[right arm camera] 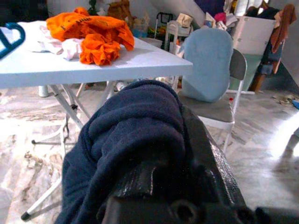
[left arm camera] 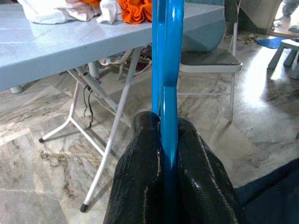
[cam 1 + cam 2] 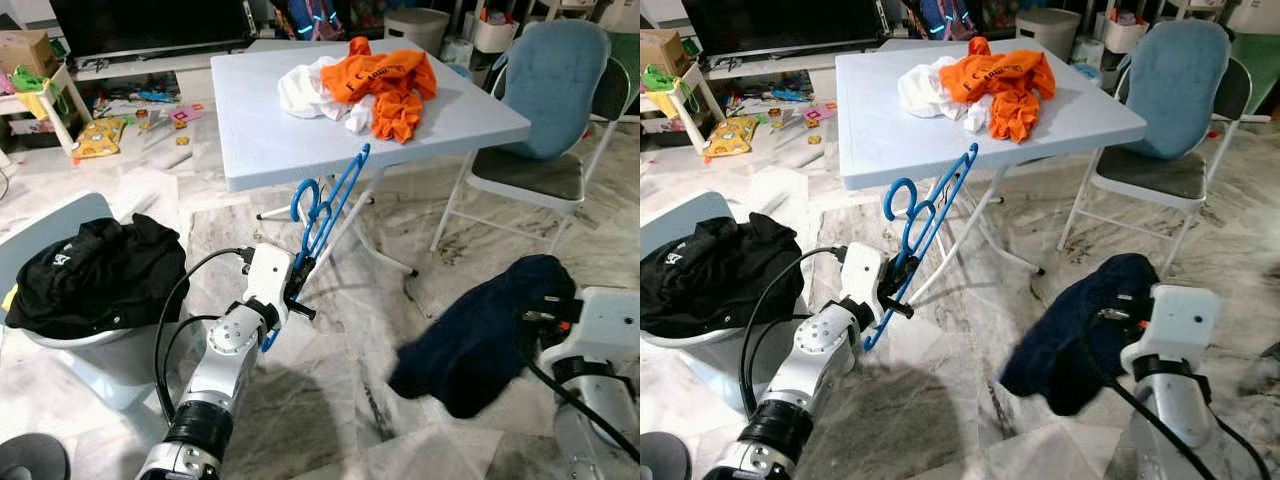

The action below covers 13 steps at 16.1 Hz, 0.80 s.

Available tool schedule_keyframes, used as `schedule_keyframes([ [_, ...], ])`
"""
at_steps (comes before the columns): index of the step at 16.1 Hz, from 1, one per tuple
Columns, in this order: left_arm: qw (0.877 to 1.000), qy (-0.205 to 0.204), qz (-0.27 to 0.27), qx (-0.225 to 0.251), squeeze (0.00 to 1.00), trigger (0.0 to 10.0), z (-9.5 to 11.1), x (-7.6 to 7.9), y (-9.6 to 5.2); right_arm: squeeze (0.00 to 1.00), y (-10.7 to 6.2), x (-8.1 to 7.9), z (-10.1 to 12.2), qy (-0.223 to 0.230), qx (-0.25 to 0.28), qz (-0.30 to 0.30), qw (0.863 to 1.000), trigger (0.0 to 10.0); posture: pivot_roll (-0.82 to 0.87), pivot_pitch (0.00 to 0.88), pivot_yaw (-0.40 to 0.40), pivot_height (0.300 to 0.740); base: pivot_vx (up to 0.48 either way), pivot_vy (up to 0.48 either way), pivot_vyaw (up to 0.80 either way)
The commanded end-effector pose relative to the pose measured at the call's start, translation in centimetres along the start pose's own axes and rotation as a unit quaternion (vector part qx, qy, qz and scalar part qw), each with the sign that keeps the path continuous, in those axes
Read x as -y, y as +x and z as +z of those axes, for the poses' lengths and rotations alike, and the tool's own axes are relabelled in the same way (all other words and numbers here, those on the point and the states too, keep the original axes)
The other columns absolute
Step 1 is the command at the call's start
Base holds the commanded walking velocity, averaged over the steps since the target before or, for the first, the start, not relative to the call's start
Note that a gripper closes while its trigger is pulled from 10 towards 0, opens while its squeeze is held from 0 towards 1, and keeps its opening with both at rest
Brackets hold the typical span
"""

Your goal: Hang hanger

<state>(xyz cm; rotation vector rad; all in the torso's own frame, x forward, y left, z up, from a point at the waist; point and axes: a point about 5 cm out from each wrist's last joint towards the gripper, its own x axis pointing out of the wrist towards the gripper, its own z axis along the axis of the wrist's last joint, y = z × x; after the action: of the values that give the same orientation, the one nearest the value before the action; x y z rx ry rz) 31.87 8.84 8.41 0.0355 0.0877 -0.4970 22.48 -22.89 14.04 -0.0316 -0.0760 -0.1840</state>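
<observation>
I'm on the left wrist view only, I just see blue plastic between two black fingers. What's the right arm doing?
Observer: The right gripper is low at the right, shut on a navy garment that drapes from it toward the floor.
Operator: How many hangers am I holding?
Observer: The left gripper clamps a bunch of blue hangers; two hooks show at the top.
Operator: Where are they relative to the table?
Observer: They lean up toward the near edge of the light blue folding table, their upper ends overlapping it in the head views.
</observation>
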Motion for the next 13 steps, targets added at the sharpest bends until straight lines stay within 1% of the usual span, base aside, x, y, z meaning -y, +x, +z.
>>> schedule_keyframes([
  [1,1.000,-0.004,0.011,0.003,0.00,10.0,0.5,-0.2,0.0,0.00,0.3,-0.3,1.2,-0.001,0.034,0.001,0.999,10.0,-0.04,0.000,0.019,0.740,0.405,0.000,0.00],
  [5,1.000,-0.007,0.023,0.011,0.00,10.0,1.1,-0.4,0.3,0.00,0.7,-0.5,1.7,0.004,0.046,0.003,0.999,10.0,-0.03,0.000,0.017,0.740,0.418,0.000,0.00],
  [8,0.999,-0.010,0.034,0.017,0.00,10.0,1.7,-0.8,0.7,0.00,1.1,-1.0,1.7,0.008,0.048,0.009,0.999,10.0,-0.03,0.000,0.012,0.740,0.442,0.000,0.00],
  [9,0.999,-0.010,0.036,0.018,0.00,10.0,1.8,-0.9,0.7,0.00,1.2,-1.2,1.8,-0.001,0.049,0.013,0.999,10.0,-0.03,0.000,0.011,0.740,0.454,0.000,0.00],
  [12,0.999,-0.010,0.037,0.025,0.00,10.0,2.3,-0.9,1.0,0.00,1.5,-1.5,2.4,0.002,0.067,0.022,0.998,10.0,-0.02,0.000,0.007,0.740,0.455,0.000,0.00],
  [13,0.999,-0.009,0.039,0.032,0.00,10.0,2.7,-1.1,1.2,0.00,1.7,-1.6,2.5,-0.001,0.067,0.023,0.997,10.0,-0.01,0.000,0.002,0.740,0.454,0.000,0.00],
])
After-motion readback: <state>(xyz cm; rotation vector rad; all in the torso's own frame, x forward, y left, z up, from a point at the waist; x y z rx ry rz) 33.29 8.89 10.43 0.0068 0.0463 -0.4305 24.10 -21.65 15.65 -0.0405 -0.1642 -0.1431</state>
